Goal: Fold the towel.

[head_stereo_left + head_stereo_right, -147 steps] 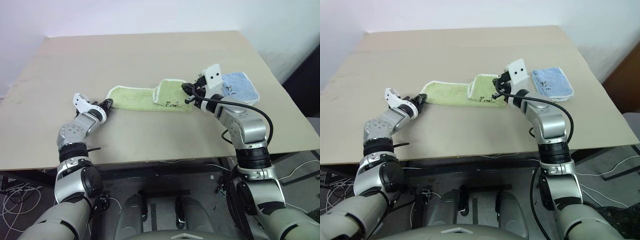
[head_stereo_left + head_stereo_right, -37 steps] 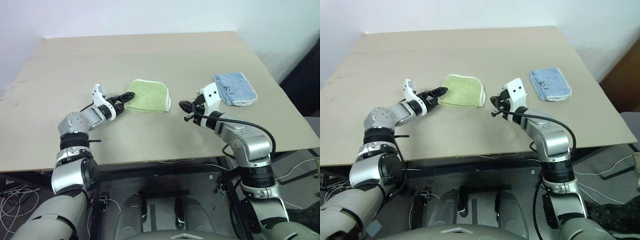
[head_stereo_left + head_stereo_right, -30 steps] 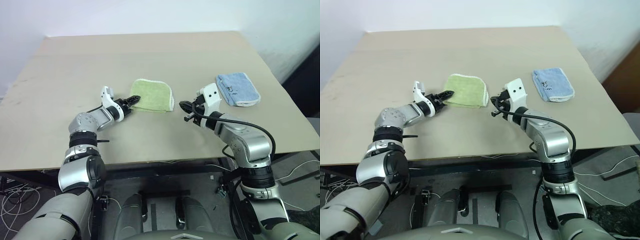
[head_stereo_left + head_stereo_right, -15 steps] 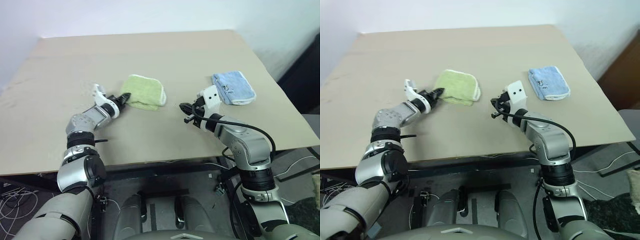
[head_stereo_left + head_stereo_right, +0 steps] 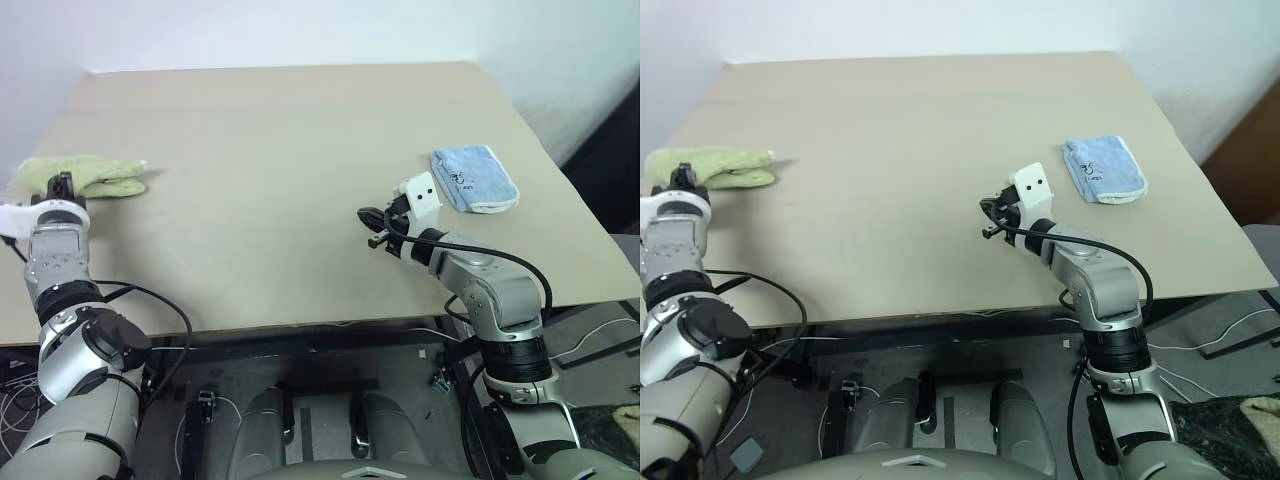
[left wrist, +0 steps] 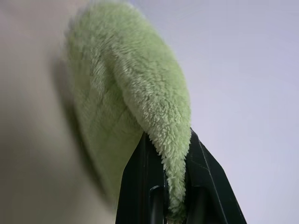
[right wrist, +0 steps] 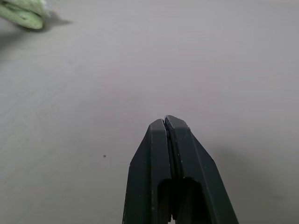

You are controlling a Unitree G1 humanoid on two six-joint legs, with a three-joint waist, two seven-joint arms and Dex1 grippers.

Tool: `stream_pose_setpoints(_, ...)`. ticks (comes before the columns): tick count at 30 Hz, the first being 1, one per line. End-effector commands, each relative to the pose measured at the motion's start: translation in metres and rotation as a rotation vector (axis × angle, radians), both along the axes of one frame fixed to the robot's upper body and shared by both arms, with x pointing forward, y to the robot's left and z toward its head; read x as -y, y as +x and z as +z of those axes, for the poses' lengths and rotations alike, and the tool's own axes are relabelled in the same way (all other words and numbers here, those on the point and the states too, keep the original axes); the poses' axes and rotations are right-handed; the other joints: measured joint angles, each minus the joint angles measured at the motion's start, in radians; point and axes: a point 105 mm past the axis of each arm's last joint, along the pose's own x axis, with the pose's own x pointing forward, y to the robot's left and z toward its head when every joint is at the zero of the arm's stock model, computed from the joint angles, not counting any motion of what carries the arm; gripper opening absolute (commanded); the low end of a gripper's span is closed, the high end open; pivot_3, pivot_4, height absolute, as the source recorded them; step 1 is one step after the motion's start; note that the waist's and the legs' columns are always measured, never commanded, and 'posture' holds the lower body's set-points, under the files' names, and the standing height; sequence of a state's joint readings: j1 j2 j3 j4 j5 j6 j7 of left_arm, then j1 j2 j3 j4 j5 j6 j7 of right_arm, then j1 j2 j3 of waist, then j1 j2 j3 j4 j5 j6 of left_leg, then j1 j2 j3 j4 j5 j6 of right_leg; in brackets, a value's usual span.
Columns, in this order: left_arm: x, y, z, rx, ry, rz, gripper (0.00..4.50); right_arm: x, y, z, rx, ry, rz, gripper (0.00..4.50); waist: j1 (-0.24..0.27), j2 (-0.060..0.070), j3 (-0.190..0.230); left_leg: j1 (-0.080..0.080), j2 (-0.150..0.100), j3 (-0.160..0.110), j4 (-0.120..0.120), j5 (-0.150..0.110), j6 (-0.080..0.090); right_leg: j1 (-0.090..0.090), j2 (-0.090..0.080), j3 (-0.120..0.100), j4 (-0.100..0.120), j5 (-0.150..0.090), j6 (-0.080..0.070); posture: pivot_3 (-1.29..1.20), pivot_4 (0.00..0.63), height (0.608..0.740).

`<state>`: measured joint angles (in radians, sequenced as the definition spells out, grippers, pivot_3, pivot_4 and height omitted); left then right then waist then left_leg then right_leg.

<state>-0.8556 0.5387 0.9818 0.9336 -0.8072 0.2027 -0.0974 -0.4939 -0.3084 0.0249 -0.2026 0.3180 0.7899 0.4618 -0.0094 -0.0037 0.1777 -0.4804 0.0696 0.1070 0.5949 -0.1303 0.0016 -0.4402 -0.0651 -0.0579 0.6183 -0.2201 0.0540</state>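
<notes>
The folded light green towel point(image 5: 88, 176) is held bunched in the air at the far left edge of the table point(image 5: 280, 130). My left gripper point(image 5: 62, 184) is shut on its near end; in the left wrist view the two black fingers point(image 6: 135, 186) pinch a fold of the towel point(image 6: 126, 93) between them. My right gripper point(image 5: 368, 225) is shut with nothing in it, hovering low over the table's middle right, far from the towel. In the right wrist view the towel point(image 7: 22, 13) is a small green patch far ahead of the shut gripper point(image 7: 166, 122).
A smaller folded light blue towel point(image 5: 474, 180) lies to the right, just beyond my right gripper. Bare tabletop spans the wide stretch between the two grippers. The table's left edge runs right beside the green towel.
My left gripper shut on the green towel's edge and swung it from the table's middle to the far left edge. The right arm shifted a little and came lower.
</notes>
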Motion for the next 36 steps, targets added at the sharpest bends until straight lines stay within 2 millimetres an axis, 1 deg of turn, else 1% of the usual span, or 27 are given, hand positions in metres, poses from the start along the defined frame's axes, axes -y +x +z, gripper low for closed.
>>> stream_pose_setpoints(1, 0.001, -0.002, -0.019, -0.027, -0.075, 0.016, 0.32, -0.003, -0.001, 0.016, 0.06, 0.004, 0.024, 0.0, 0.0, 0.0, 0.0, 0.0, 0.0, 0.0, 0.0, 0.0, 0.0, 0.0, -0.001, 0.0, 0.0, 0.0, 0.0, 0.0, 0.15, 0.74)
stream_pose_setpoints(3, 0.002, -0.003, -0.023, -0.037, -0.086, 0.022, 0.93, -0.003, 0.0, 0.017, 0.06, 0.003, 0.025, 0.0, 0.0, 0.0, 0.0, 0.0, 0.0, 0.0, -0.001, 0.0, 0.001, 0.0, -0.002, 0.0, -0.001, 0.0, 0.0, 0.0, 0.15, 0.74)
stream_pose_setpoints(6, 0.003, -0.004, -0.028, -0.048, -0.099, 0.025, 1.97, -0.003, 0.0, 0.016, 0.06, 0.001, 0.025, 0.0, 0.0, 0.0, 0.0, 0.0, 0.0, 0.001, -0.002, -0.001, 0.001, 0.0, -0.002, 0.0, -0.002, 0.0, 0.0, 0.0, 0.15, 0.74)
stream_pose_setpoints(9, 0.006, -0.003, -0.029, -0.05, -0.095, 0.01, 2.96, -0.002, 0.0, 0.016, 0.059, 0.0, 0.02, 0.0, 0.0, 0.0, 0.0, 0.0, -0.001, 0.001, -0.003, -0.001, 0.001, 0.0, -0.001, 0.0, -0.002, 0.0, 0.0, 0.0, 0.15, 0.74)
stream_pose_setpoints(13, 0.01, -0.002, -0.028, -0.05, -0.087, -0.017, 4.38, 0.001, -0.001, 0.016, 0.058, 0.0, 0.012, 0.0, -0.001, 0.0, 0.0, 0.0, -0.001, 0.001, -0.003, -0.001, 0.001, 0.001, -0.001, 0.0, -0.002, 0.0, 0.0, 0.0, 0.15, 0.74)
stream_pose_setpoints(14, 0.012, -0.002, -0.028, -0.052, -0.09, -0.029, 4.48, 0.001, -0.001, 0.016, 0.058, 0.0, 0.01, 0.0, -0.001, 0.0, 0.0, 0.0, -0.001, 0.001, -0.003, -0.001, 0.001, 0.001, -0.001, 0.0, -0.002, 0.0, 0.0, 0.0, 0.15, 0.74)
stream_pose_setpoints(17, 0.019, -0.002, -0.029, -0.056, -0.092, -0.08, 4.48, 0.003, -0.002, 0.016, 0.058, 0.001, 0.006, 0.0, -0.001, 0.0, 0.0, 0.0, -0.001, 0.001, -0.003, -0.001, 0.001, 0.002, -0.001, 0.0, -0.002, 0.0, 0.0, 0.0, 0.15, 0.74)
stream_pose_setpoints(19, 0.037, 0.001, -0.019, -0.006, -0.039, -0.2, 4.48, 0.003, -0.002, 0.016, 0.058, 0.002, 0.002, 0.0, -0.001, 0.0, 0.0, 0.0, -0.001, 0.001, -0.003, -0.001, 0.001, 0.003, -0.001, 0.0, -0.002, 0.0, 0.0, 0.0, 0.15, 0.74)
stream_pose_setpoints(20, 0.054, 0.002, -0.013, 0.003, 0.03, -0.3, 4.48, 0.004, -0.002, 0.016, 0.058, 0.003, -0.001, 0.0, -0.001, 0.0, 0.0, 0.0, -0.001, 0.001, -0.003, -0.001, 0.001, 0.003, -0.001, 0.0, -0.002, 0.0, 0.0, 0.0, 0.15, 0.74)
stream_pose_setpoints(21, 0.066, 0.001, -0.01, 0.005, 0.075, -0.37, 4.48, 0.005, -0.002, 0.016, 0.058, 0.004, -0.003, 0.0, 0.0, 0.0, 0.0, 0.0, -0.001, 0.001, -0.003, -0.001, 0.001, 0.003, -0.001, 0.0, -0.002, 0.0, 0.0, 0.0, 0.15, 0.74)
stream_pose_setpoints(23, 0.098, -0.002, -0.003, -0.003, 0.217, -0.531, 4.48, 0.007, -0.002, 0.018, 0.06, 0.006, -0.01, 0.0, 0.0, 0.0, 0.0, 0.0, -0.001, 0.001, -0.003, -0.001, 0.001, 0.004, -0.001, 0.0, -0.002, 0.0, 0.0, 0.0, 0.15, 0.74)
stream_pose_setpoints(24, 0.106, -0.003, -0.002, -0.006, 0.251, -0.57, 4.48, 0.008, -0.001, 0.018, 0.061, 0.007, -0.013, 0.0, -0.001, 0.0, 0.0, 0.0, -0.001, 0.001, -0.003, -0.001, 0.001, 0.004, -0.002, 0.0, -0.002, 0.0, 0.0, 0.0, 0.15, 0.74)
stream_pose_setpoints(25, 0.123, -0.006, 0.001, -0.006, 0.329, -0.646, 4.48, 0.01, -0.001, 0.019, 0.063, 0.008, -0.018, 0.0, -0.002, 0.0, 0.0, 0.0, -0.001, 0.001, -0.002, -0.001, 0.001, 0.004, -0.002, 0.0, -0.002, 0.0, 0.0, 0.0, 0.15, 0.74)
stream_pose_setpoints(26, 0.142, -0.008, 0.002, -0.022, 0.411, -0.726, 4.48, 0.012, 0.0, 0.021, 0.066, 0.01, -0.026, 0.0, -0.004, 0.0, -0.001, 0.0, -0.001, 0.001, -0.002, -0.001, 0.001, 0.004, -0.002, 0.0, -0.002, 0.0, 0.0, 0.0, 0.15, 0.74)
stream_pose_setpoints(27, 0.165, -0.01, 0.001, -0.043, 0.526, -0.821, 4.48, 0.016, 0.001, 0.022, 0.07, 0.013, -0.037, 0.0, -0.005, -0.001, -0.001, 0.0, -0.001, 0.001, -0.002, -0.001, 0.001, 0.004, -0.002, 0.0, -0.002, 0.0, 0.0, 0.0, 0.15, 0.74)
stream_pose_setpoints(29, 0.193, -0.012, -0.002, -0.069, 0.667, -0.935, 4.48, 0.02, 0.003, 0.025, 0.074, 0.016, -0.052, 0.0, -0.003, -0.001, -0.001, 0.0, -0.001, 0.002, -0.003, -0.001, 0.001, 0.003, -0.002, 0.0, -0.002, 0.0, 0.0, 0.0, 0.15, 0.74)
stream_pose_setpoints(30, 0.203, -0.012, -0.003, -0.072, 0.713, -0.975, 4.48, 0.022, 0.004, 0.025, 0.076, 0.017, -0.059, 0.0, -0.003, -0.001, -0.001, 0.0, -0.001, 0.002, -0.003, -0.001, 0.001, 0.002, -0.001, 0.0, -0.002, 0.0, 0.0, 0.0, 0.15, 0.74)
stream_pose_setpoints(31, 0.208, -0.011, -0.003, -0.074, 0.737, -0.997, 4.48, 0.022, 0.005, 0.026, 0.077, 0.018, -0.063, 0.0, -0.004, -0.001, -0.001, 0.0, -0.001, 0.002, -0.004, -0.001, 0.001, 0.001, -0.001, 0.0, -0.002, 0.0, 0.0, 0.0, 0.15, 0.74)
stream_pose_setpoints(33, 0.225, -0.005, -0.002, -0.079, 0.873, -1.035, 4.48, 0.026, 0.006, 0.028, 0.083, 0.019, -0.076, 0.0, -0.006, -0.001, -0.001, 0.0, 0.001, 0.003, -0.005, -0.001, 0.001, 0.001, 0.0, 0.001, -0.002, 0.001, -0.001, 0.0, 0.15, 0.74)
stream_pose_setpoints(36, 0.244, 0.004, 0.001, -0.071, 1.066, -1.045, 4.48, 0.032, 0.008, 0.029, 0.09, 0.018, -0.098, 0.0, -0.005, 0.0, -0.001, 0.0, 0.002, 0.003, -0.005, -0.001, 0.001, -0.001, 0.001, 0.001, -0.002, 0.001, -0.001, 0.0, 0.15, 0.74)
